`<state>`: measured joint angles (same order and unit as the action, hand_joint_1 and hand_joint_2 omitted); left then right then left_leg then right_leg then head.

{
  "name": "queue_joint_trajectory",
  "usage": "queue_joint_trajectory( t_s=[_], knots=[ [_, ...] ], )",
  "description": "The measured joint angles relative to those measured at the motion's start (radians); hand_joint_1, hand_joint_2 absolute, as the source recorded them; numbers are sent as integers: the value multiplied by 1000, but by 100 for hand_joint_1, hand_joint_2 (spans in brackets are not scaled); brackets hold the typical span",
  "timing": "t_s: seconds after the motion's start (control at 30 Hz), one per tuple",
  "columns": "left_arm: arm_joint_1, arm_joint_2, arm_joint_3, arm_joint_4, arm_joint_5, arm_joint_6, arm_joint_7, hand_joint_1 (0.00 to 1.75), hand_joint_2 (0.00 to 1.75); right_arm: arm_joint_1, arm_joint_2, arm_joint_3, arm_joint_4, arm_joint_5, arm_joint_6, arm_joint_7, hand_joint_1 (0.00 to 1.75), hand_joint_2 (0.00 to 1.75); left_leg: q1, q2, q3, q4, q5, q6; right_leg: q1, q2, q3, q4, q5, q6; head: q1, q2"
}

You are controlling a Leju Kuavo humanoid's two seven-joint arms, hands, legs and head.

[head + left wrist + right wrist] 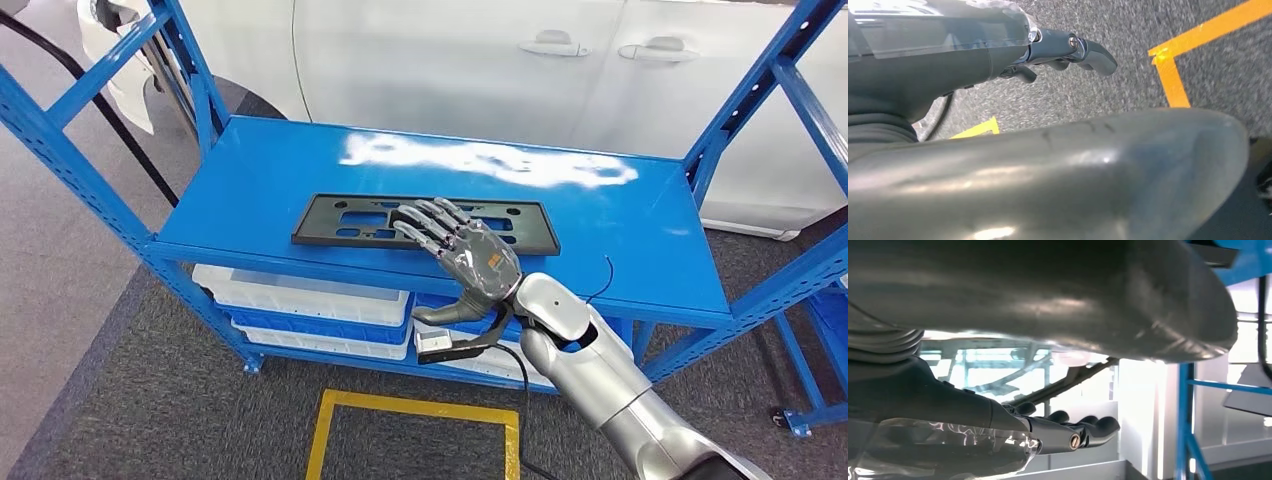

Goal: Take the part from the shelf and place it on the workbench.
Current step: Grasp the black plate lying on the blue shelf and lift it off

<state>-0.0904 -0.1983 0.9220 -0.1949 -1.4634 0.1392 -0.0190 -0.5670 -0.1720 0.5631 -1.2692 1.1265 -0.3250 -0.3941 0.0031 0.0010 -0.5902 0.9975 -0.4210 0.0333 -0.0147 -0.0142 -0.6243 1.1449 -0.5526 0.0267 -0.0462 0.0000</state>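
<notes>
On the blue steel shelf (640,225), the flat black rectangular plastic frame part (350,220) lies unlifted as the robot's right hand (462,255) hovers spread over its near edge (thumb below the shelf edge), gripping nothing; lifting and carrying remain.

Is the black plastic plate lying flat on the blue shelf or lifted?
Flat: the black plastic plate lies on the blue shelf, right hand over it.

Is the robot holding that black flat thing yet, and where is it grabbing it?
Not yet. The right hand hovers spread over the black part's near edge, thumb below the shelf lip; nothing gripped.
</notes>
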Motion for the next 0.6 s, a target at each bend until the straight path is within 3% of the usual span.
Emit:
queue_joint_trajectory(
  t_s=[0.07,0.13,0.2,0.27,0.3,0.37,0.47,0.5,0.53,0.6],
  knots=[
    [0,0,0,0,0,0,0,0,0,0,0,0,0,0,0,0,0,0,0,-1,0,0,0,0,0,1,-3,6,-3,0,0,0],
    [0,0,0,0,1,-1,-2,0,0,1,0,2,9,8,-2,5,0,0,-1,-19,-1,2,0,1,0,5,-48,91,-22,2,0,0],
    [2,-1,0,0,2,-2,-5,0,0,-29,2,14,63,98,12,82,0,0,-2,-51,-5,12,-5,-8,0,18,-34,30,32,-5,0,0],
    [4,-1,0,0,1,-3,-4,0,0,-96,9,36,170,234,36,187,0,0,-3,-64,-12,20,-10,-27,0,25,21,-115,107,-23,0,0],
    [3,-1,0,0,-2,-4,-4,0,0,-134,15,48,231,281,44,218,0,0,-3,-57,-16,27,-15,-34,0,23,20,-121,111,-32,0,0],
    [-1,-1,-1,0,-4,-7,-3,0,0,-208,29,64,349,312,54,231,0,0,-2,-34,-46,93,-54,-44,-3,19,21,-128,117,-44,0,0],
    [-7,-1,-1,0,-4,-11,-2,0,0,-301,46,85,520,320,64,230,0,0,4,-16,-137,281,-134,-54,0,7,20,-128,117,-48,0,0],
    [-7,-1,-1,0,-4,-11,-2,0,0,-322,51,90,563,320,63,229,0,0,5,-14,-150,305,-135,-55,1,3,20,-128,117,-48,0,0],
    [-6,-1,-2,0,-4,-11,-2,0,0,-338,56,95,596,320,62,229,0,0,5,-13,-143,289,-116,-54,2,0,21,-128,117,-48,0,0],
    [-6,0,-2,0,-4,-11,-2,0,0,-363,66,101,645,320,60,228,0,0,5,-8,-80,157,-47,-44,3,-3,24,-127,115,-45,0,0]
  ],
)
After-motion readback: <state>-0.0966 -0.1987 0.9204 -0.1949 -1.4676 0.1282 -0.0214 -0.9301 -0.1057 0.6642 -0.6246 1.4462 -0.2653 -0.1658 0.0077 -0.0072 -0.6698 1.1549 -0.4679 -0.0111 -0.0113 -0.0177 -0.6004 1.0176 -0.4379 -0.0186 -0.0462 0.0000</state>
